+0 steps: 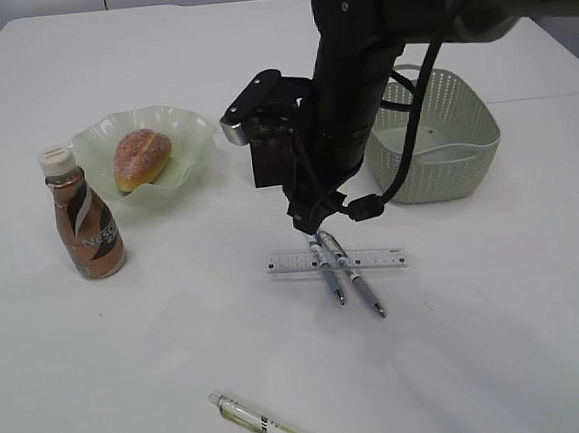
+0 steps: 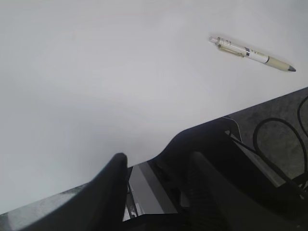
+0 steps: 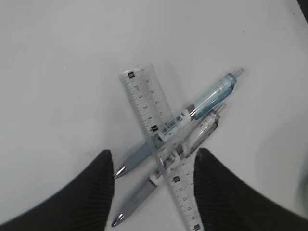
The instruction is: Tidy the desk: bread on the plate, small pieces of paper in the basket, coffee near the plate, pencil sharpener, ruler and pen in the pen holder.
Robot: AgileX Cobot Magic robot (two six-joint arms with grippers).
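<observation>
Jaws of the right gripper (image 3: 153, 187) stand apart, empty, straddling two pens (image 3: 190, 115) lying across the clear ruler (image 3: 147, 101). Left gripper (image 2: 156, 192) hangs parted and empty. Bread (image 1: 142, 158) already sits on the plate (image 1: 187, 124), coffee bottle (image 1: 82, 215) just beside it. A third pen (image 1: 266, 427) lies near; basket (image 1: 444, 134) far right. A black pen holder shows, partly hidden.

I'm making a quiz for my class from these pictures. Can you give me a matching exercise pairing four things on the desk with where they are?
Things:
1. bread
2. ruler
3. coffee bottle
4. white pen

Places:
A. alone near the front edge
B. on the plate
C. under two crossed pens
D. standing left of the plate

Pairs: 1-B, 2-C, 3-D, 4-A
</observation>
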